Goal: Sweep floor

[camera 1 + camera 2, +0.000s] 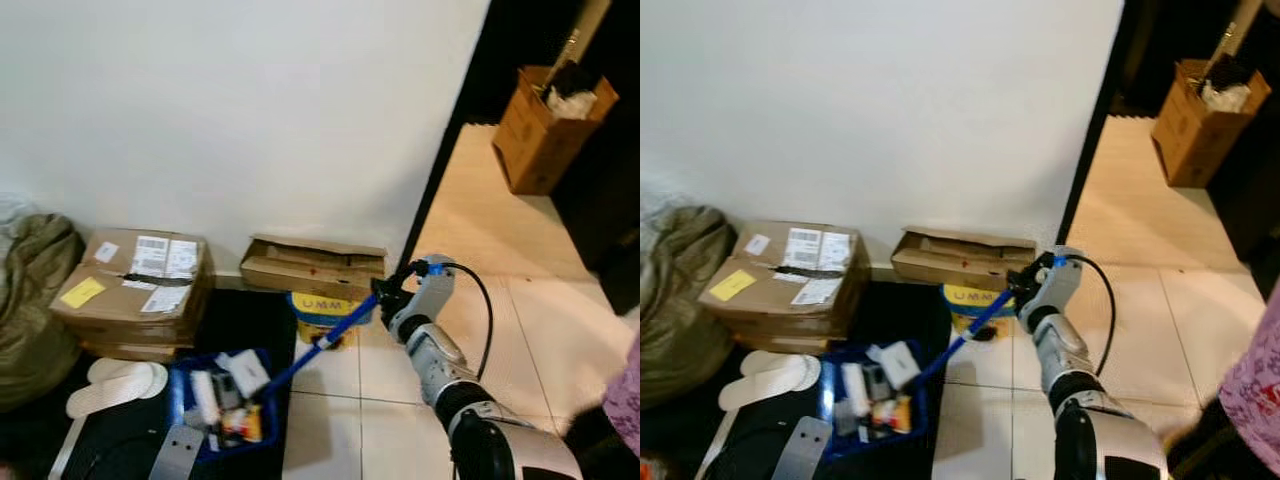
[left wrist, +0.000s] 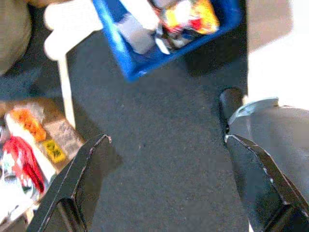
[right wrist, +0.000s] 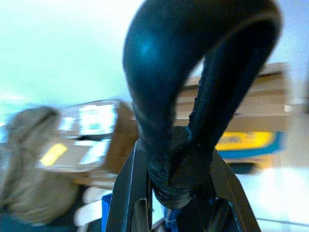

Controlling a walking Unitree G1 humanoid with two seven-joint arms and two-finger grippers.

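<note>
- My right arm [image 1: 470,400] fills the near corner of the head views, reaching forward over the pale tile floor [image 1: 520,330].
- My right gripper [image 1: 392,293] is closed on the black loop at the top of the broom handle [image 1: 330,335]; in the right wrist view my fingers [image 3: 140,193] pinch the loop's base from both sides.
- The blue handle slants down and to my left; its lower end meets the blue bin [image 1: 195,385] full of small packets, which sits on the dark mat [image 1: 130,440]. I cannot see the broom head.
- My left gripper [image 2: 164,179] hangs over that mat, fingers wide apart and holding nothing, with the bin's corner just ahead.
- Boxes [image 1: 135,290] stand along the white wall [image 1: 230,110]; a flat box [image 1: 312,265] rests on a yellow tub [image 1: 320,312] close behind the handle.
- To sweep well, I judge I should first lift the lower end clear of the bin, then draw strokes across open tile toward me.
- Holding only the top loop gives weak control, so my free left gripper could steady the shaft lower down.
- Risk: swinging wide may knock the tub or the flat box.
</note>
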